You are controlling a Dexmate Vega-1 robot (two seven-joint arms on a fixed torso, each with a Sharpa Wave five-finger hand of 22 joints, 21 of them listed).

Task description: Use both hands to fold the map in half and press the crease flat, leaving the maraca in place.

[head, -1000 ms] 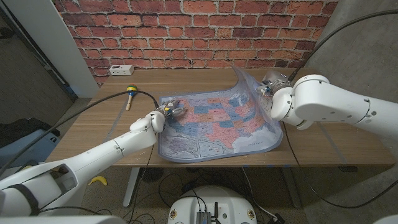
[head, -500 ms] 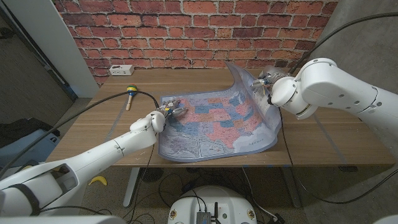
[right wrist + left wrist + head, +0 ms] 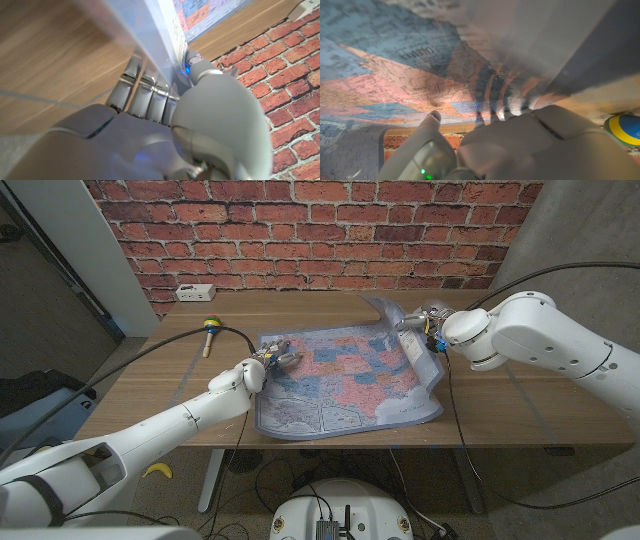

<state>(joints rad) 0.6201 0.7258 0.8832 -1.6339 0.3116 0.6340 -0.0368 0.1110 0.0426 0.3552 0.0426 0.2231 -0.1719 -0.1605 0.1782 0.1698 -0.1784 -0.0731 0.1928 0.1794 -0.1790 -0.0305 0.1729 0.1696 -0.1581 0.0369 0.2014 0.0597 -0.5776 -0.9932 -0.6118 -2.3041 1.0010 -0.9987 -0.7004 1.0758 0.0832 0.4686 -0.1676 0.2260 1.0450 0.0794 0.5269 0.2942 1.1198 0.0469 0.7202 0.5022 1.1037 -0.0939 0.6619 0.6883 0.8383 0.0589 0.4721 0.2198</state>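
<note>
Red brick wall at the back, wooden table (image 3: 520,415) in front of it, and the map (image 3: 345,380) of the United States lies spread across the middle of the table, its right edge curled up off the wood. The right hand (image 3: 425,320) is up at that lifted far right corner, pinching the sheet; the right wrist view shows the fingers (image 3: 142,95) lined up against one side of the map's edge with the thumb on the other. Over on the other side, the left hand (image 3: 272,360) sits on the map's left portion near its far corner, fingertips (image 3: 479,119) touching the printed surface, holding nothing. The print on the map is too small and blurred to read. The maraca (image 3: 209,332), with its green and yellow head, lies on the table to the left of the map, well apart from it. A white power strip (image 3: 195,291) rests at the far edge by the wall.
</note>
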